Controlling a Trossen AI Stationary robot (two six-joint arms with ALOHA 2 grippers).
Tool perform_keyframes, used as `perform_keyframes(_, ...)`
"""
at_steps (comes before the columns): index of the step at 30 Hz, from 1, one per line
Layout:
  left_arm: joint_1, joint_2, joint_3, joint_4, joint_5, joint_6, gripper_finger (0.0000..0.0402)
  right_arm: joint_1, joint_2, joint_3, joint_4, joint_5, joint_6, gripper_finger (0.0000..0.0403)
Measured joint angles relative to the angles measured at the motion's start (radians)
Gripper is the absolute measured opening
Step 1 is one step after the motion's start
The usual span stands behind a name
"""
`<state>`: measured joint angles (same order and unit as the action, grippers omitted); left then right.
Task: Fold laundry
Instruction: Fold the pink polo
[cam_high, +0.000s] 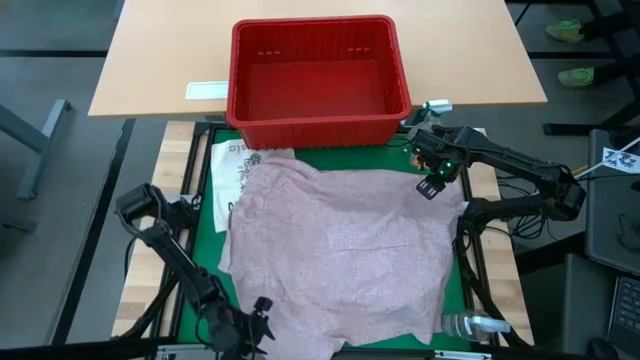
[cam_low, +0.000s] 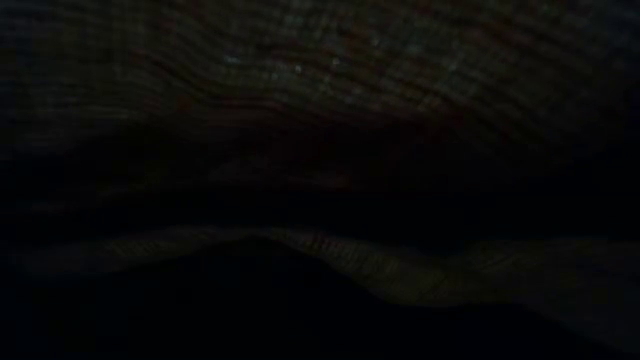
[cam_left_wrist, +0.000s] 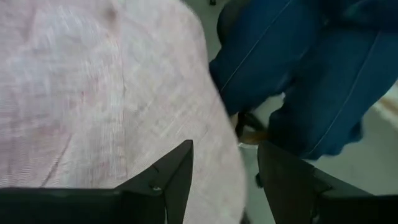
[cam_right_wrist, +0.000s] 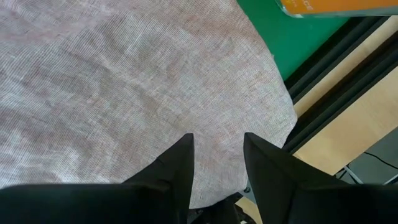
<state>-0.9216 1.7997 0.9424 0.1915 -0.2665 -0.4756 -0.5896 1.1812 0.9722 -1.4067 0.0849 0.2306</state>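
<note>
Across most of the green mat (cam_high: 213, 195), the large pale pink heathered shirt (cam_high: 345, 250) lies spread flat but rumpled, its near hem spilling past the mat's near edge. The left gripper (cam_high: 252, 322) sits at the near left corner with its fingers apart and nothing between them; the right gripper (cam_high: 432, 180) hovers over the far right corner of the cloth, fingers likewise apart and empty.

With neither corner pinched, the overhanging hem could likely drag the shirt off the near edge, and a shallow pinch would slip.

Only the left wrist view shows a person's blue trousers (cam_left_wrist: 298, 74) just beyond the cloth. The low view is dark, apparently draped by fabric. The red plastic basket (cam_high: 318, 82) appears only from above.
</note>
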Motion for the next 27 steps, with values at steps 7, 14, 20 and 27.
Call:
perform_keyframes(7, -0.003, 0.080, 0.005, -0.002, -0.003, 0.058, 0.0173, 0.000, 0.000, 0.000, 0.000, 0.000, 0.000, 0.0138)
perform_keyframes(14, -0.002, 0.138, 0.006, 0.006, -0.010, 0.092, 0.0173, 0.000, 0.000, 0.000, 0.000, 0.000, 0.000, 0.0138)
perform_keyframes(20, -0.003, 0.152, 0.008, 0.008, -0.026, 0.088, 0.0157, 0.000, 0.000, 0.000, 0.000, 0.000, 0.000, 0.0138)
perform_keyframes(27, -0.002, 0.152, 0.008, 0.007, -0.038, 0.030, 0.0059, 0.000, 0.000, 0.000, 0.000, 0.000, 0.000, 0.0138)
